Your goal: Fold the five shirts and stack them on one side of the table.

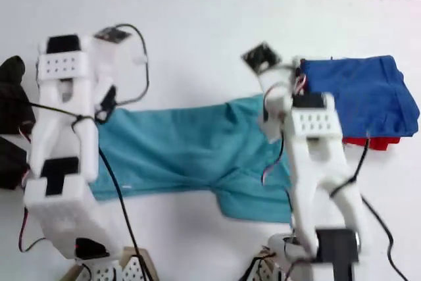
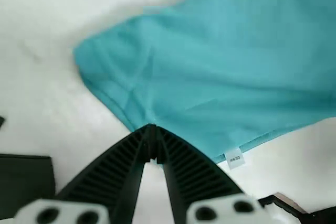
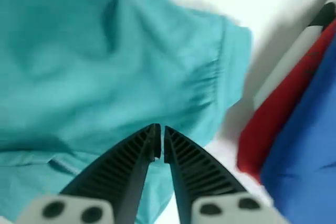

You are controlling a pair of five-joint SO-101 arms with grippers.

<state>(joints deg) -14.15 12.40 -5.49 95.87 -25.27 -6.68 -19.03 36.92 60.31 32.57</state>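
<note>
Teal shirt (image 1: 177, 146) spread flat mid-table, w/ blue shirt (image 1: 362, 93) folded atop red shirt (image 1: 371, 141).

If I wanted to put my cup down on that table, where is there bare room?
The widest bare patch of table lies along the far edge, beyond the teal shirt. A smaller one lies between that shirt and the near edge. The right side is crowded: a blue shirt stacked on a red shirt.
</note>
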